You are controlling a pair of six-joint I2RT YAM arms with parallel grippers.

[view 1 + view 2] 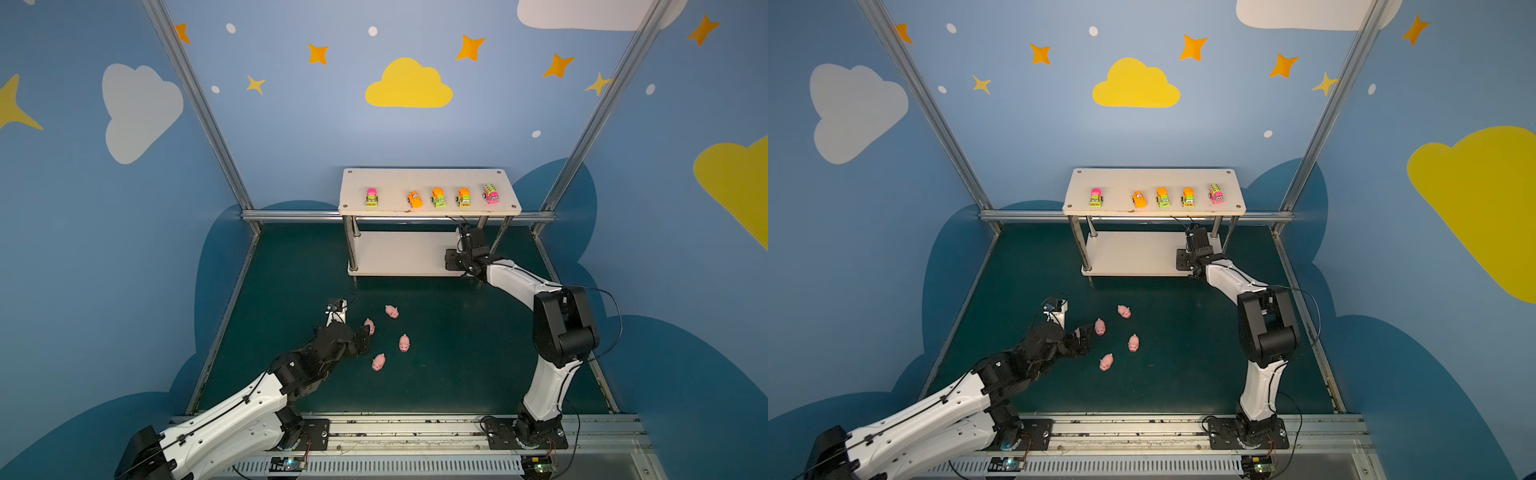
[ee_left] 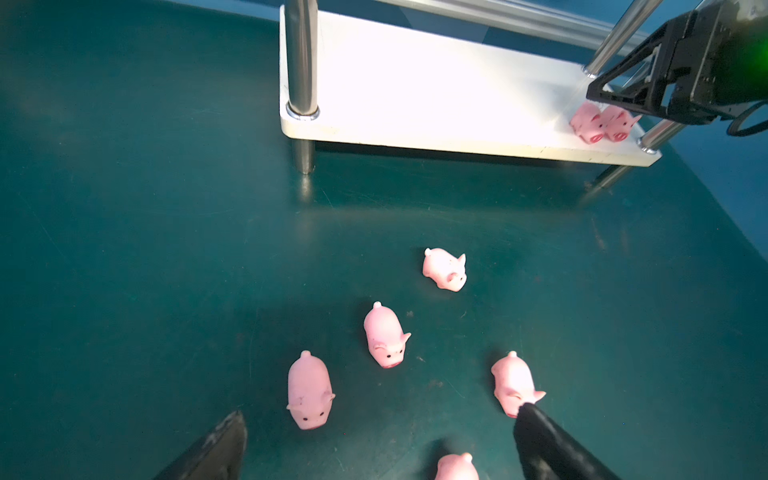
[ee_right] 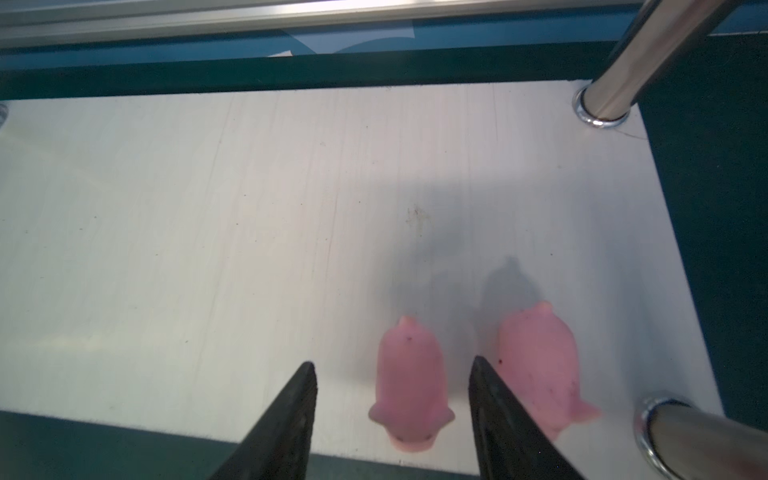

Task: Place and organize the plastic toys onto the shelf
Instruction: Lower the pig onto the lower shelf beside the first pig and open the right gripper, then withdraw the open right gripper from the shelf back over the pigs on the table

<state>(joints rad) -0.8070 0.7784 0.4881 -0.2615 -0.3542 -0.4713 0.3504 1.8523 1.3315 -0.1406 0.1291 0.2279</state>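
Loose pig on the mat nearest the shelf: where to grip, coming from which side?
Take the pig across its flanks at mid-body, from straight above. It stands upright, clear of the other pigs, long axis roughly sideways in both top views, so the jaws close on its near and far sides. The tapered snout would likely slip.

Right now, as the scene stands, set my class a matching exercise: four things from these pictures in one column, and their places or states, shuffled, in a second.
Column one
1 toy vehicles
2 loose pigs
3 right gripper
4 left gripper

Column two
a open, over the green mat
b in a row on the top board of the shelf
c lying on the green mat
d open, astride a pig on the shelf's lower board

Pairs: 1-b, 2-c, 3-d, 4-a
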